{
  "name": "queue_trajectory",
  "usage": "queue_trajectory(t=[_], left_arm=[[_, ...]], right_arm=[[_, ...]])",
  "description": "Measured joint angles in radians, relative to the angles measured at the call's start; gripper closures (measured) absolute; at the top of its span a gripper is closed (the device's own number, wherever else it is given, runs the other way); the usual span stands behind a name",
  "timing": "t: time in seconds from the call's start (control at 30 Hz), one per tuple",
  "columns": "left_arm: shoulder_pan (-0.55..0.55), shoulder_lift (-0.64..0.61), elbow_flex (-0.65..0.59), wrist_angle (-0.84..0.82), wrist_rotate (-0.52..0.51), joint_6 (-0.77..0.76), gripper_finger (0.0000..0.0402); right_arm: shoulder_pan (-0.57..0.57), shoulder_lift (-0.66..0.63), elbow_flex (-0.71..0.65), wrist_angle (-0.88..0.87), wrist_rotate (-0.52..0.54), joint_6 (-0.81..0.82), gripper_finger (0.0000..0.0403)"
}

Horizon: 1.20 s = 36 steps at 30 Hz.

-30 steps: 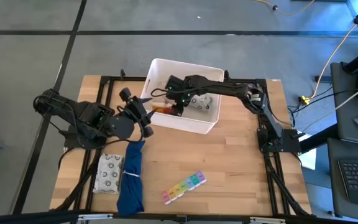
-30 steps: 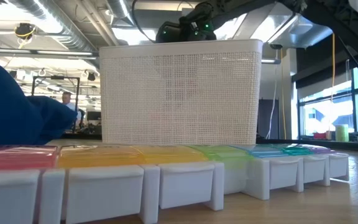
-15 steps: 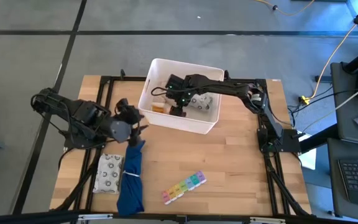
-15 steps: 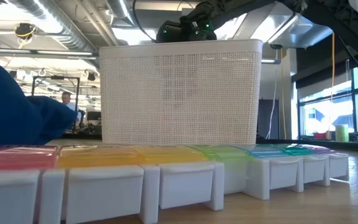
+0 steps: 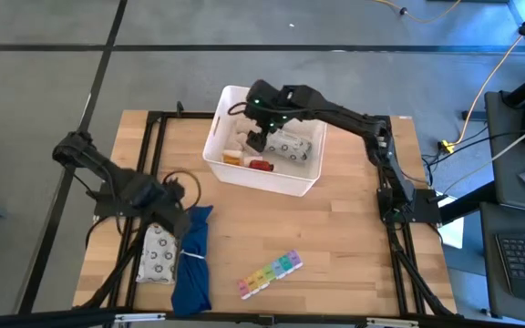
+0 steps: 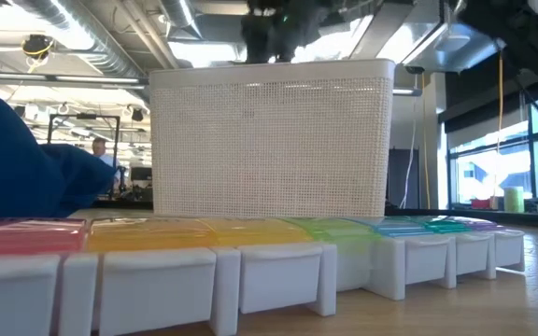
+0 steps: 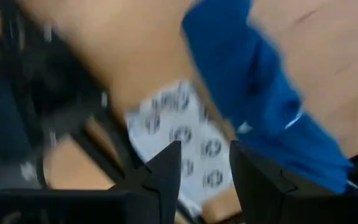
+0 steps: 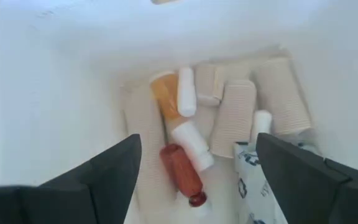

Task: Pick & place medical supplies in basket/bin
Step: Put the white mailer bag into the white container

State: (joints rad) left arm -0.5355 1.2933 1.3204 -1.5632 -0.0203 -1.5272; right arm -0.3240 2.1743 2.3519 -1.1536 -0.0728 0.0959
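While right claw (image 8: pixel 194 180) gapes empty above bin (image 5: pixel 244 94), red tube (image 8: pixel 182 175) lies below.

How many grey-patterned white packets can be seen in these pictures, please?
2. One packet lies on the table, touching the blue cloth, under the left gripper. Another packet lies inside the white tub. More may be hidden there.

Grey floor (image 5: pixel 44 82), ceiling ducts (image 6: pixel 73 28), windows (image 6: pixel 530 149).
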Motion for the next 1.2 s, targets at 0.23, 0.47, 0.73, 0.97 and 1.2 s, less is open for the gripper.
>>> queue_trajectory(t=[0.23,0.47,0.73,0.97,1.2], left_arm=[[-0.160,0.008,-0.124,0.038,0.143,-0.359,0.0275],[-0.282,0.012,-0.245,0.307,0.157,-0.535,0.0277],[-0.348,0.048,-0.388,0.452,0.201,-0.702,0.0294],[-0.361,0.054,-0.451,0.458,0.254,-0.718,0.0285],[-0.361,0.054,-0.567,0.713,0.305,-0.734,0.0275]], right_arm=[[0.080,-0.165,-0.052,-0.069,0.012,0.006,0.0084],[0.211,-0.271,-0.053,-0.095,0.074,0.033,0.0084],[0.353,-0.293,-0.053,-0.103,0.132,0.057,0.0084],[0.415,-0.287,-0.053,-0.103,0.133,0.072,0.0084],[0.446,-0.287,-0.053,-0.128,0.133,0.086,0.0084]])
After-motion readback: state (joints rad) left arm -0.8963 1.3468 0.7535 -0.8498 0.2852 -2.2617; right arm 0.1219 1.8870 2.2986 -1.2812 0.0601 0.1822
